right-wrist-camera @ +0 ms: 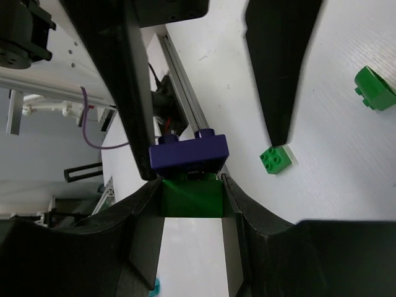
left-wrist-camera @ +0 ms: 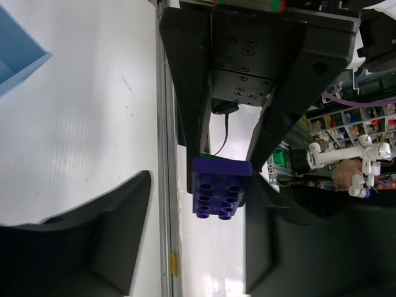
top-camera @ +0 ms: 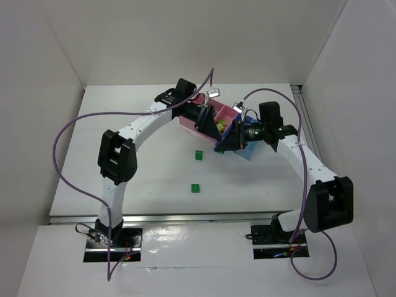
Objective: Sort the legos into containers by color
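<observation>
My right gripper (right-wrist-camera: 190, 185) is shut on a green lego (right-wrist-camera: 192, 199) with a dark purple lego (right-wrist-camera: 189, 151) stuck to its far end, held above the table. My left gripper (left-wrist-camera: 199, 185) is open, its fingers on either side of the purple lego (left-wrist-camera: 219, 190) without closing on it. In the top view both grippers, left (top-camera: 209, 124) and right (top-camera: 226, 141), meet over the near edge of the pink container (top-camera: 228, 113), which holds pale yellow legos (top-camera: 221, 126). Two green legos (top-camera: 198, 154) (top-camera: 195, 187) lie on the table.
A light blue container (top-camera: 249, 153) sits partly hidden under my right gripper; its corner also shows in the left wrist view (left-wrist-camera: 18, 62). The two loose green legos show in the right wrist view (right-wrist-camera: 276, 159) (right-wrist-camera: 374, 88). White walls enclose the table.
</observation>
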You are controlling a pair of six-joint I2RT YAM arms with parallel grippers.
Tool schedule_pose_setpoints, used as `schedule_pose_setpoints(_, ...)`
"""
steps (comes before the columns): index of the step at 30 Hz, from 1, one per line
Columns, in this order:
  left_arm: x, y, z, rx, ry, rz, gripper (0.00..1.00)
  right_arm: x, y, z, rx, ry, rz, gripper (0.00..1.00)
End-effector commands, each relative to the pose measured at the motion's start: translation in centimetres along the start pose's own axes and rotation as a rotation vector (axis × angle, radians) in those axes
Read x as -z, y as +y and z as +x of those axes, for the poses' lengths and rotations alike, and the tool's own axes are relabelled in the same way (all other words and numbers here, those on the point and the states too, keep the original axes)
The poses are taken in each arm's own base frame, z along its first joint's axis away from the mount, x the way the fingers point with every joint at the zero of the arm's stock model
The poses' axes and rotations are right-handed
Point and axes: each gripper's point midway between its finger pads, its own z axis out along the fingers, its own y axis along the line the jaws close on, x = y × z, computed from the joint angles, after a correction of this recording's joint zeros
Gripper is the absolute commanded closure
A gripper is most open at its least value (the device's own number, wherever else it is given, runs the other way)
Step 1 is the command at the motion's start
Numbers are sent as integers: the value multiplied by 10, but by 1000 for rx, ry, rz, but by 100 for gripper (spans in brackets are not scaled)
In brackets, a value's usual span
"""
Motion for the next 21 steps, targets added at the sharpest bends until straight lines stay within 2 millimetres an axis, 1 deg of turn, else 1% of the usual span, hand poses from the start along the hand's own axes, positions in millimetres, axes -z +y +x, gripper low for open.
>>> schedule_pose_setpoints(1, -4, -5, -9, -52, 0, 12, 41, -1, 10, -13, 59, -7, -23, 100)
schedule_pose_setpoints(3, -5, -3, -7, -34, 4, 24, 48, 0, 12, -16, 67, -10, -24, 100)
schedule_pose_setpoints(4, -5, -6, -7, -34, 6, 37, 51, -4, 11, -14, 70, 0, -29, 100)
schedule_pose_setpoints(8, -6, -6, -5, -36, 7, 48, 53, -5, 5, -13, 54, 3, -9, 100)
schedule_pose_setpoints(9, -6, -4, -3, -27, 9, 48, 58, -5, 1, -10, 44, 5, 4, 100)
schedule_pose_setpoints(10, -5, -7, -3, -28, 9, 48, 61, -7, -2, -11, 45, 4, 4, 100)
schedule_pose_setpoints(11, -5, -5, 0, -19, 11, 48, 65, -7, -2, -13, 55, -1, 3, 100)
schedule_pose_setpoints(12, -6, -5, 2, -21, 14, 60, 69, -9, -7, -13, 49, -4, 11, 100)
schedule_pose_setpoints(13, -1, -1, 3, -10, 6, 51, 80, -11, -12, -14, 37, -7, 23, 100)
schedule_pose_setpoints(14, -1, 3, 8, 12, 11, 51, 87, -11, -12, -16, 47, -12, 22, 100)
schedule_pose_setpoints(15, 4, 2, 8, 7, 2, 54, 95, -14, -16, -18, 41, -16, 21, 100)
schedule_pose_setpoints(16, 10, 3, 8, 10, -7, 47, 100, -15, -18, -17, 32, -12, 22, 100)
schedule_pose_setpoints(17, 9, 7, 14, 24, -2, 46, 100, -19, -21, -14, 10, 3, 19, 100)
schedule_pose_setpoints(18, 15, 5, 13, 11, -13, 39, 100, -21, -26, -14, 7, 2, 29, 100)
schedule_pose_setpoints(19, 20, 7, 13, 14, -21, 22, 100, -22, -27, -17, 8, 1, 29, 100)
schedule_pose_setpoints(20, 20, 3, 13, 10, -22, 22, 100, -24, -32, -15, -8, 9, 32, 100)
schedule_pose_setpoints(21, 25, 10, 16, 27, -29, 4, 100, -24, -33, -19, 0, 2, 41, 100)
